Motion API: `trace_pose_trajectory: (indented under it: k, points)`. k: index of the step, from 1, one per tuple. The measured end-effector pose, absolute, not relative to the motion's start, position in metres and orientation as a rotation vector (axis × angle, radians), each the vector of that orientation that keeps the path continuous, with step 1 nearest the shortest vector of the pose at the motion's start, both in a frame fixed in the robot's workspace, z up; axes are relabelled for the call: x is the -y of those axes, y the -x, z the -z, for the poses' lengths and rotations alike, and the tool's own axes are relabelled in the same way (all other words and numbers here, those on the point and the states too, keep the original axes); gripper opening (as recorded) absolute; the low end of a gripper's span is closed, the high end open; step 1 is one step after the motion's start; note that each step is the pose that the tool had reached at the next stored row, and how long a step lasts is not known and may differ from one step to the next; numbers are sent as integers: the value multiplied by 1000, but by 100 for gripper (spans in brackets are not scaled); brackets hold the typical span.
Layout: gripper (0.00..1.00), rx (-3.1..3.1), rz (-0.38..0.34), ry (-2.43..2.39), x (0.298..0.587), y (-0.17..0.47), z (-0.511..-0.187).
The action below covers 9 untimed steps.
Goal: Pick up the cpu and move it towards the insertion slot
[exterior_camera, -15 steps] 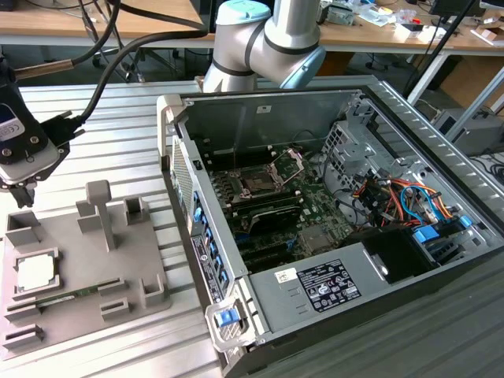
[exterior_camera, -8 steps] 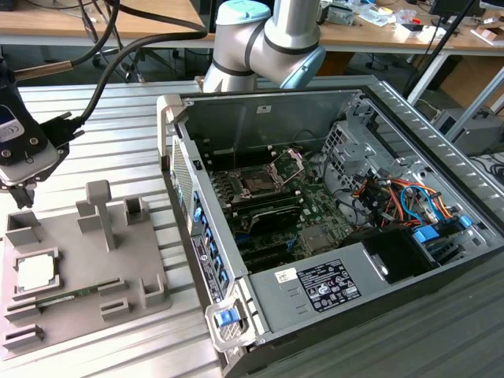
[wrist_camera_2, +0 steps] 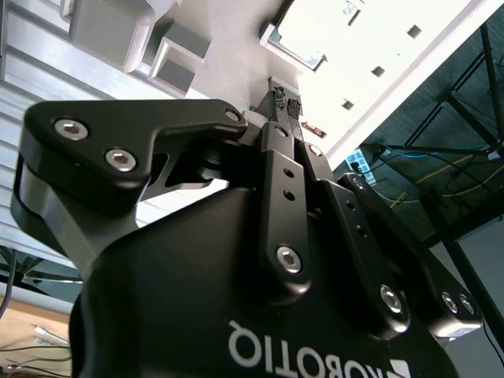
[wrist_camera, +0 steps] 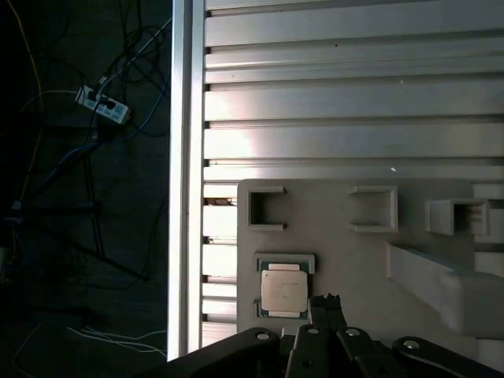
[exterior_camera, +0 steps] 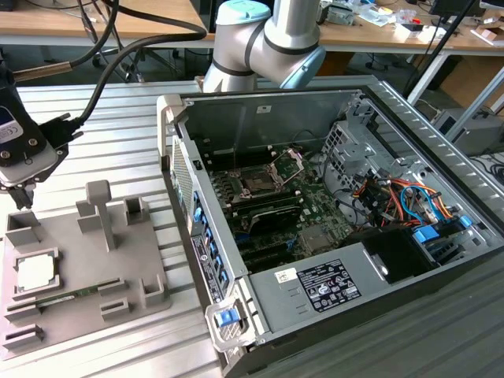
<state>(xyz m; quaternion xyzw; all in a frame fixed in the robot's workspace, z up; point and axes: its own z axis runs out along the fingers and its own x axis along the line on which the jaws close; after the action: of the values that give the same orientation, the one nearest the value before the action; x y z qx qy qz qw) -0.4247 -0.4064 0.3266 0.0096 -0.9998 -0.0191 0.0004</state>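
Only "ROBOTIQ" readable. White upside-down lettering (wrist_camera_2: 315, 350) printed across black metal gripper (wrist_camera_2: 285, 106) in the second wrist view. Black rectangular label (exterior_camera: 328, 284) and small white sticker (exterior_camera: 285, 276) stuck on grey metal power-supply cover (exterior_camera: 276, 313), lower middle of exterior view, print too small.

At the far left of the exterior view the frame edge cuts off part of the gripper (exterior_camera: 21, 197), and the arm (exterior_camera: 268, 35) leaves through the top edge. The grey tray (exterior_camera: 87, 268) loses its lower left corner to the frame. In the first wrist view the gripper's body hides part of it.
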Motion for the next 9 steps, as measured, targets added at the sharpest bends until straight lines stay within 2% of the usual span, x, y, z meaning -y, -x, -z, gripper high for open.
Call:
trace_pose_trajectory:
  k: [9]
  points:
    - [11,3140,60,-30,406,426,-325]
